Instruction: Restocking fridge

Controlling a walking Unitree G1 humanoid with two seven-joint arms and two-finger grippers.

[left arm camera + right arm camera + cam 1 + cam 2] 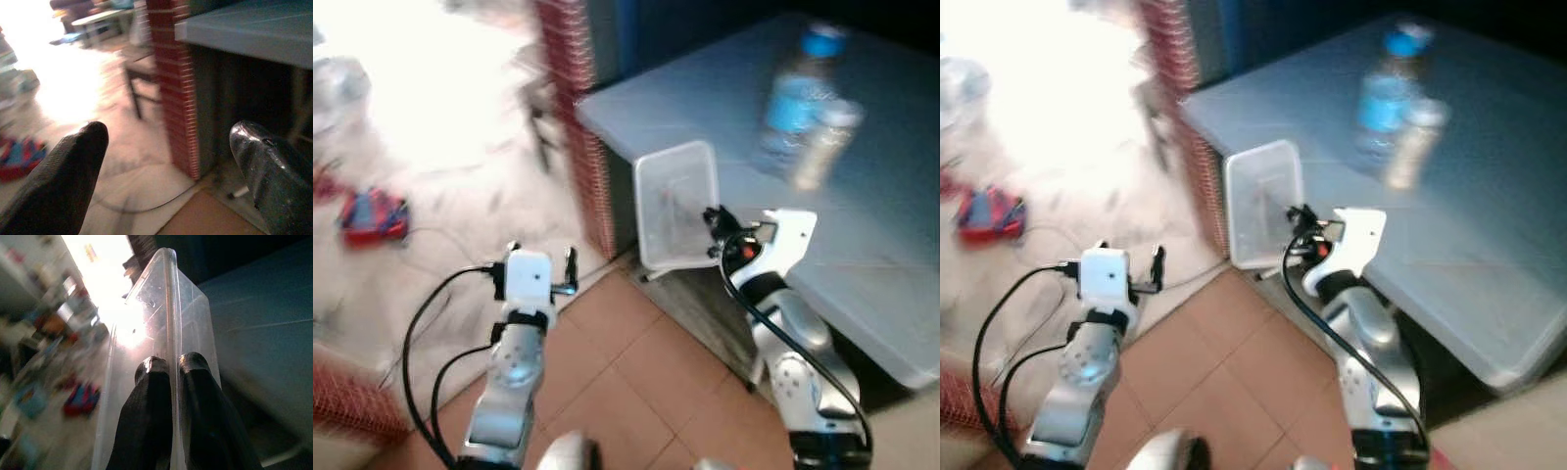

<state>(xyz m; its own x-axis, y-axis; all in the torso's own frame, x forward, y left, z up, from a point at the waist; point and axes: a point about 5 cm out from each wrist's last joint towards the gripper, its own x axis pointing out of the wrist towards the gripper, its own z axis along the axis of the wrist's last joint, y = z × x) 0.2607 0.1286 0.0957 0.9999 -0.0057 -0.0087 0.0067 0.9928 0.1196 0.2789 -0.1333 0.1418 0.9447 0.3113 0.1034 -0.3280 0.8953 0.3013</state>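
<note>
Early stage: right tool [170, 369] pinches the bin [676, 204] wall, left tool [171, 161] gapes empty, bottles [806, 103] wait on the bench [891, 264] at 1 o'clock.

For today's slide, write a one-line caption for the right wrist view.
Right gripper pinching the rim of a clear plastic container beside a grey table.
</note>
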